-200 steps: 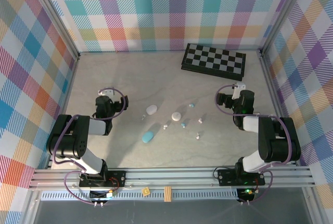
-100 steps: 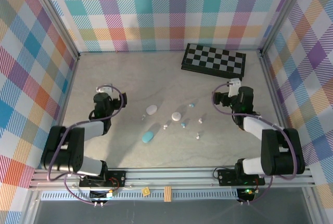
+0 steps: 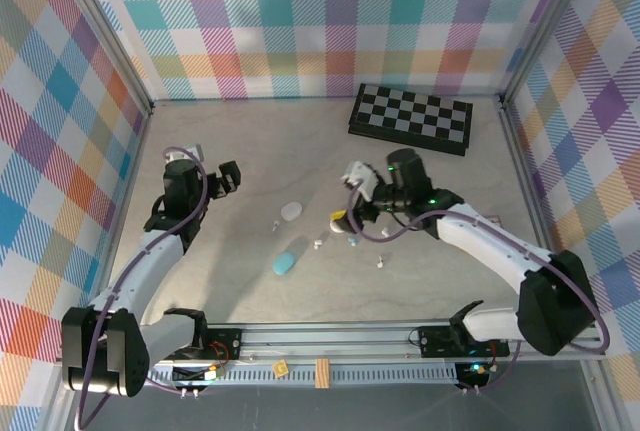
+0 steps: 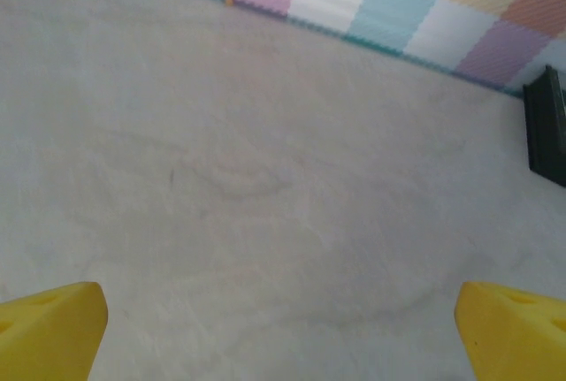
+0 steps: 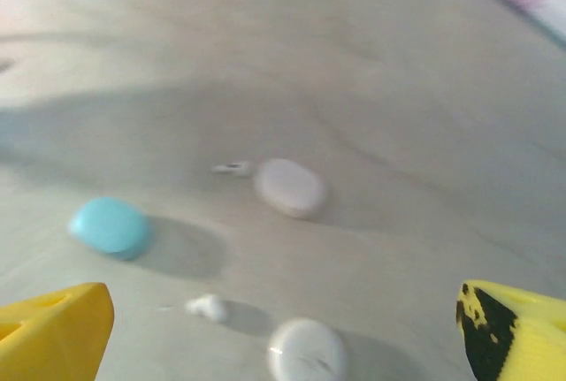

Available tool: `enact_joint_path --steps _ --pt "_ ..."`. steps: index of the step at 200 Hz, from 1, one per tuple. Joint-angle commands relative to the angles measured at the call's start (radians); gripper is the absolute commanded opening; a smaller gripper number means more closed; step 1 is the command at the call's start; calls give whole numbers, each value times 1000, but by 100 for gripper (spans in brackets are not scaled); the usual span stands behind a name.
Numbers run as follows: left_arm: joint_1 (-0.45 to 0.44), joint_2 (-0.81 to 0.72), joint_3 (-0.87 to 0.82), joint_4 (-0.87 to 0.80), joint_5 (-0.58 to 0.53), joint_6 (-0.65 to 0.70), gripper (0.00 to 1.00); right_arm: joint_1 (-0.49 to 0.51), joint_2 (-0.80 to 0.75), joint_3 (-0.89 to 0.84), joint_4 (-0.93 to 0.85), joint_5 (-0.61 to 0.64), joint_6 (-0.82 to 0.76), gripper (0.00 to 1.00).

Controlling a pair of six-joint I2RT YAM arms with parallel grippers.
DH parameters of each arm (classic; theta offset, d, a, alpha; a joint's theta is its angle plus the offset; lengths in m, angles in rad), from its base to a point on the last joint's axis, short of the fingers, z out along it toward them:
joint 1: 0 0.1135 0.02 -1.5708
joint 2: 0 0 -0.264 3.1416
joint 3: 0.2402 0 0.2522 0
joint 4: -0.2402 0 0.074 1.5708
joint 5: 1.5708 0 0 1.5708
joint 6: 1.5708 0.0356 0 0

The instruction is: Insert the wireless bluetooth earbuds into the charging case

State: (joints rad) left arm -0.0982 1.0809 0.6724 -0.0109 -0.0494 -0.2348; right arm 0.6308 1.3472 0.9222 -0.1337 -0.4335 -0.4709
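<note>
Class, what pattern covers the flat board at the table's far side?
The board is black-and-white chequered; top external view.

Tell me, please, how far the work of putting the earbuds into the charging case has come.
Done: nothing. The tiny white and blue stemmed plastic earbuds lie loose on the pale grey table beside the round white case. In hand: nothing; the right gripper hovers open near that case, the left gripper open, apart. Left: every insertion.
</note>
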Motion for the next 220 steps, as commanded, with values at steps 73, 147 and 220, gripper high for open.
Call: enact_joint_path --steps 73,147,220 --pt "-10 -182 -1 -283 2 -84 100 334 447 297 -268 126 -393 99" --pt "-10 -187 5 -309 5 -70 100 387 623 412 -290 150 -418 88" --pt "-10 -181 13 -310 13 -66 100 389 670 425 -298 167 -427 63"
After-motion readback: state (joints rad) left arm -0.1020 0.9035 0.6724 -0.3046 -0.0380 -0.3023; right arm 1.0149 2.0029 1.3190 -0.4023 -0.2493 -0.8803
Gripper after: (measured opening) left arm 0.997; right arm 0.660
